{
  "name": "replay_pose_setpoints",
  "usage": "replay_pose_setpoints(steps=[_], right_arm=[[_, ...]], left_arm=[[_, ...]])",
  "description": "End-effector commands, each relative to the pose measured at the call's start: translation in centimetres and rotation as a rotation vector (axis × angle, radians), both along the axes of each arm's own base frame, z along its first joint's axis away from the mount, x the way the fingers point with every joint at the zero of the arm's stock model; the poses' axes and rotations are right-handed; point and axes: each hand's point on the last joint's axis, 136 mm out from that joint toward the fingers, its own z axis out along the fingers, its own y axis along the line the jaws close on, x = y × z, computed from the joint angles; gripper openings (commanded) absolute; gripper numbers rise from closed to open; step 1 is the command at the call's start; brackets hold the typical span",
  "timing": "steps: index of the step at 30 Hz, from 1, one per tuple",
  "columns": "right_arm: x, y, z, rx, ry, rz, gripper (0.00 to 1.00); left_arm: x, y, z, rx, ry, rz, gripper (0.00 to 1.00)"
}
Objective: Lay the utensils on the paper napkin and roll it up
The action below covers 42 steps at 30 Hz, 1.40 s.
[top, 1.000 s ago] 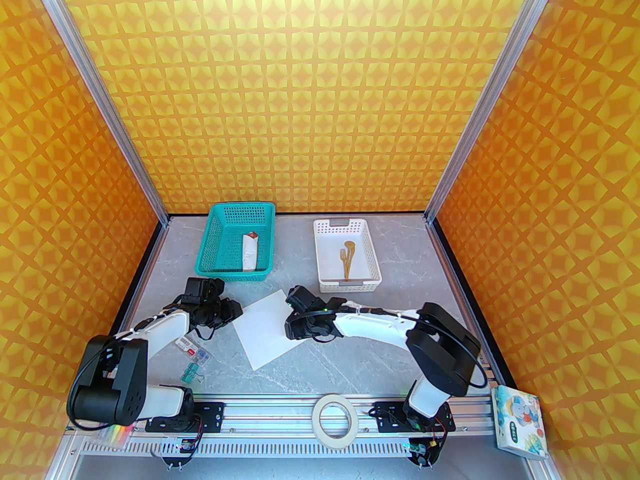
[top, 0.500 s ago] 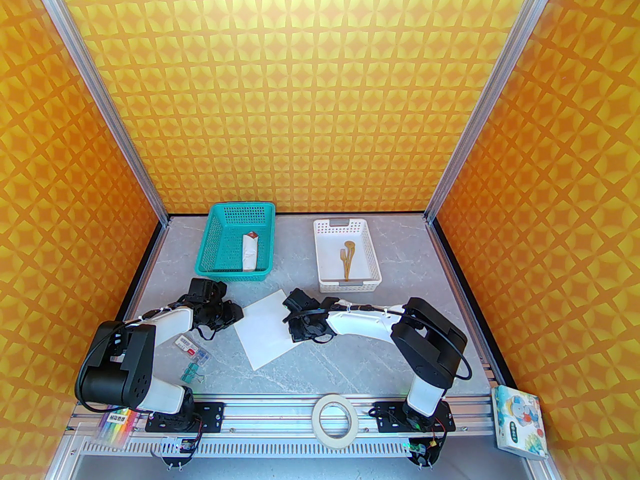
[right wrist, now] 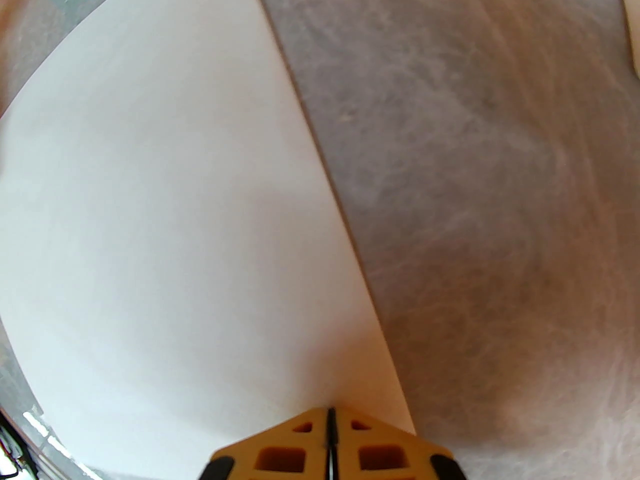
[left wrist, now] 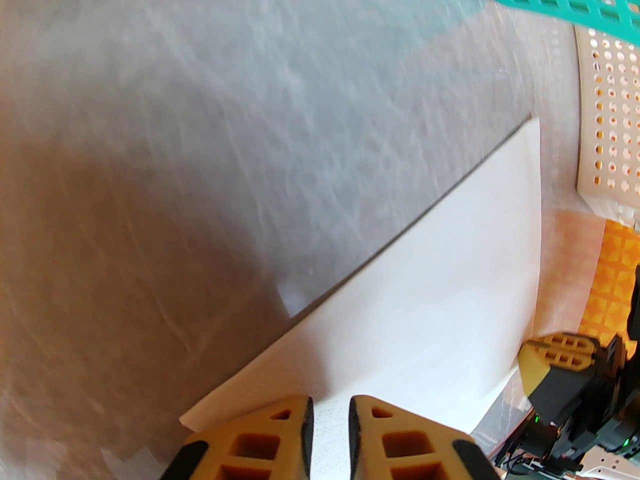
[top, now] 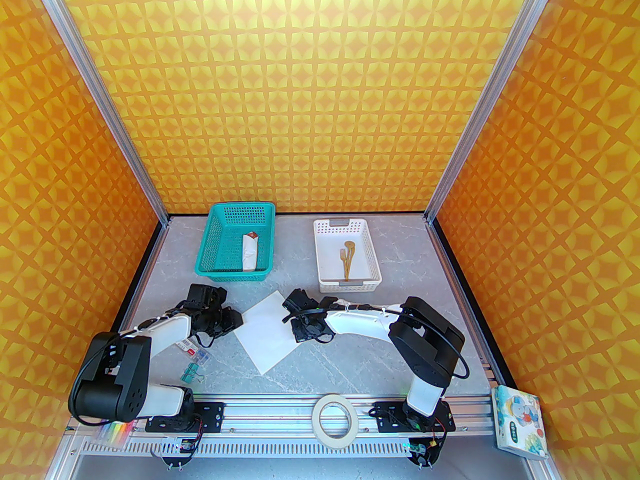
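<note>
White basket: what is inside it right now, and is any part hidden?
The utensils, a wooden spoon and fork, lie side by side on the white basket's floor. Its near wall hides a thin strip of floor by the handle ends.

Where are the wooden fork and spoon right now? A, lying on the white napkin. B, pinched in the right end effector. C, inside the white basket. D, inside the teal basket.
C: the utensils lie side by side on the floor of the white basket, beyond the paper napkin, which has no cutlery on it.
</note>
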Motion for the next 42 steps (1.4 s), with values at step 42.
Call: replay_pose_setpoints(steps=[42], right_arm=[[6.6, -6.4, 13.9, 0.157, -0.152, -0.032, 0.35]], left_arm=[[1.4, -3.1, 14.8, 0.088, -0.429, -0.035, 0.56]])
